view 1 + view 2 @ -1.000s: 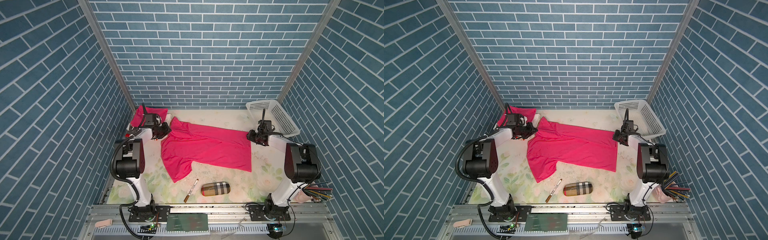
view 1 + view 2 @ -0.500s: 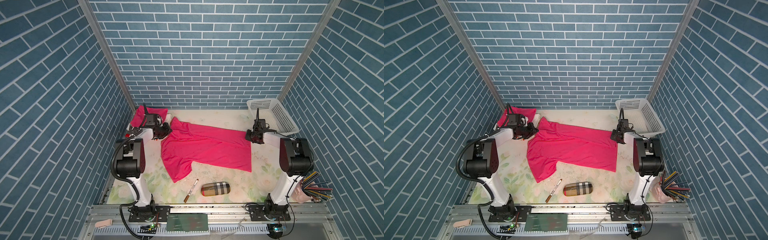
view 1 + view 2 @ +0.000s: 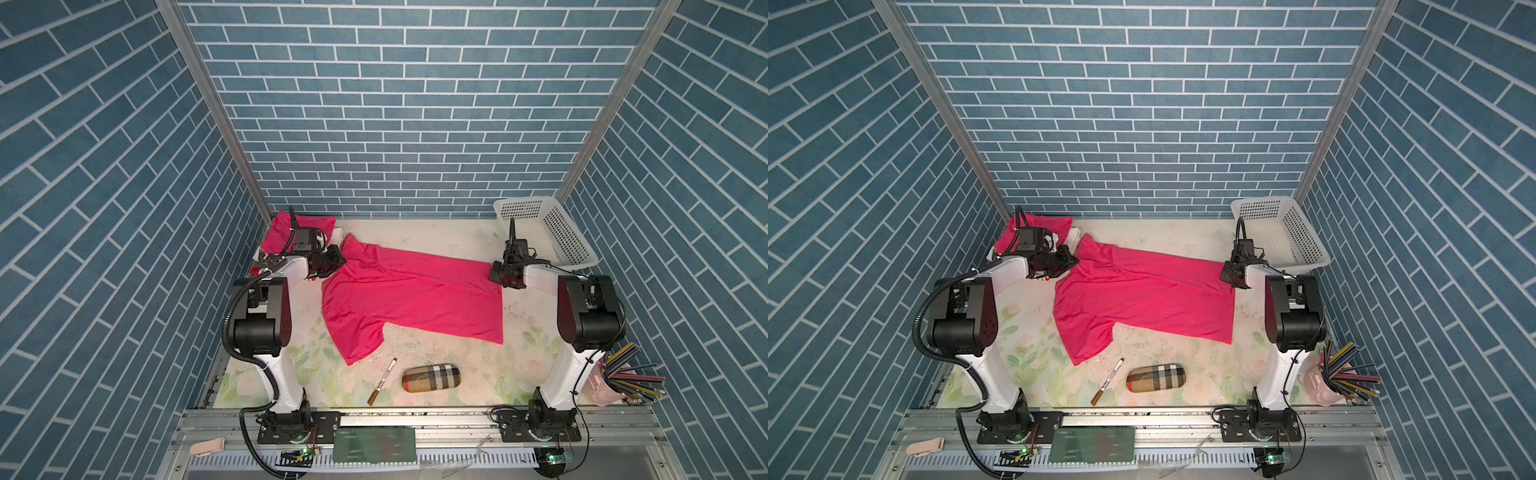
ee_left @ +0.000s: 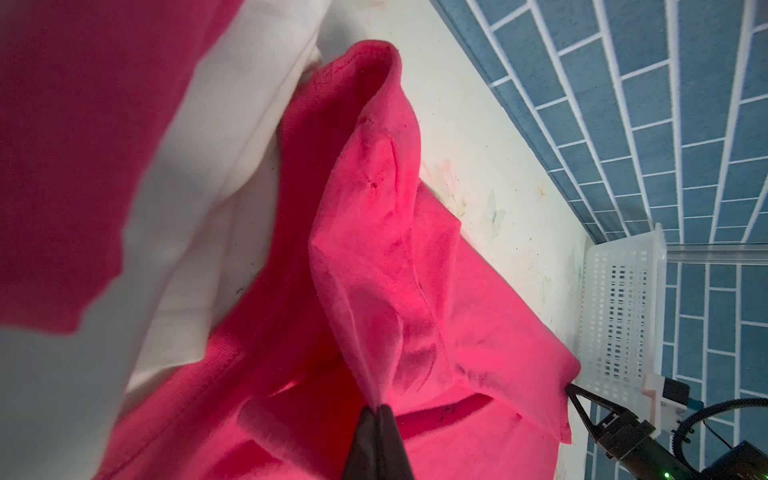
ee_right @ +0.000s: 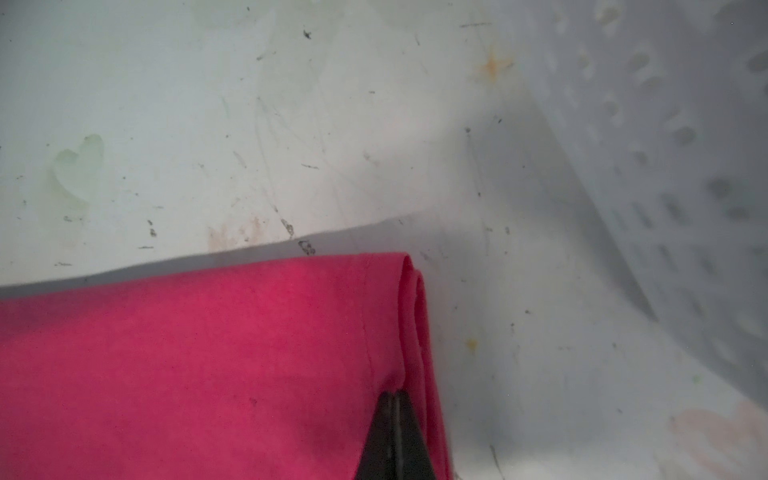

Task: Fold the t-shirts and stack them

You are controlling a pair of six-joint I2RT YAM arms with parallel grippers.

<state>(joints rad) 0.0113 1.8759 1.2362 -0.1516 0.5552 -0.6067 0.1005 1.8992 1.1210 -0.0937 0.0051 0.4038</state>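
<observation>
Left gripper (image 4: 376,412): jaws fully closed, a thin peak of fabric pinched at the shoulder end of the t-shirt (image 3: 411,299); whether collar or shoulder seam cannot be told. Right gripper (image 5: 394,397): jaws closed on the hem-end corner, where the edge is doubled over.

T-shirt spread across the middle of the desk (image 3: 415,237), shoulder end toward the far-left corner, hem end toward the right edge, one sleeve trailing toward the front edge. Second t-shirt (image 3: 276,232) folded flat in the far-left corner, partly hidden by the left arm.

Fabric judged light, thin and limp, with shape kept only under tension between the two pinches and sag expected when slack. Best taken at hems or seams, all layers together, since a single-layer pinch is likely to peel off. White basket (image 3: 552,241) sits just beside the right gripper, a possible snag.
</observation>
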